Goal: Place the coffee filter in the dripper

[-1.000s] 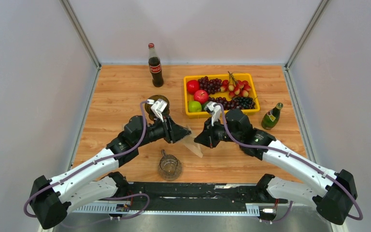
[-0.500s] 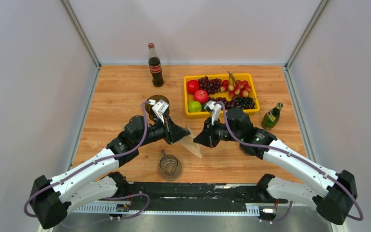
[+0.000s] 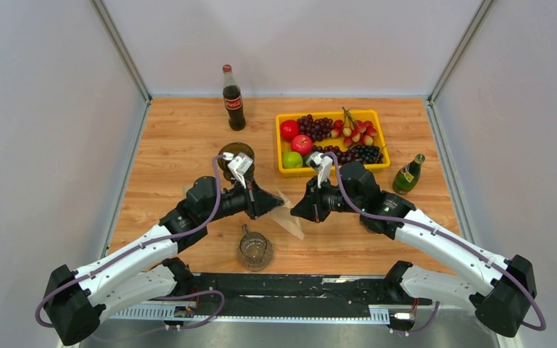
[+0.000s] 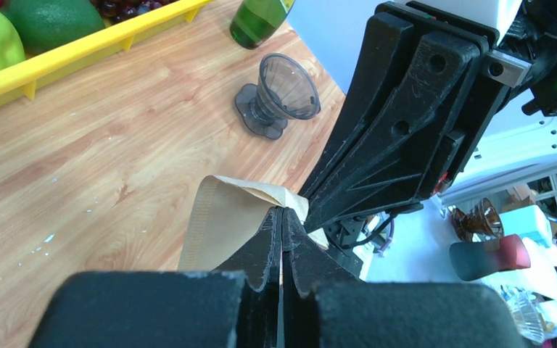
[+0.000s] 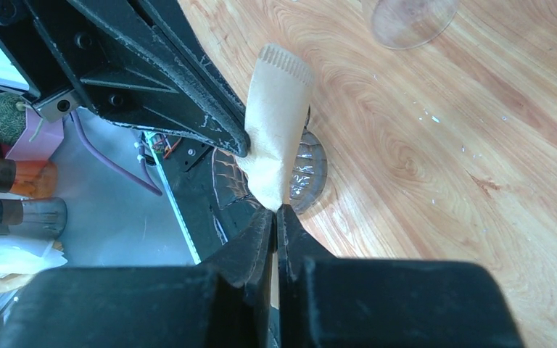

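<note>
Left claw [image 4: 281,217]: jaws fully closed, pinching one edge of the tan paper coffee filter [image 3: 290,220]. The filter spans the gap between both claw tips. Right claw [image 5: 275,214]: jaws pinched on the filter's opposite edge. The clear ribbed glass jug [image 3: 254,250] stands on the wood, on the near side of both claws.

Wooden table [image 3: 174,145]: cola bottle [image 3: 233,98] stands upper centre, yellow fruit tray [image 3: 366,170] to its right, green bottle [image 3: 407,176] at right, glass jug [image 3: 254,249] lower centre.
</note>
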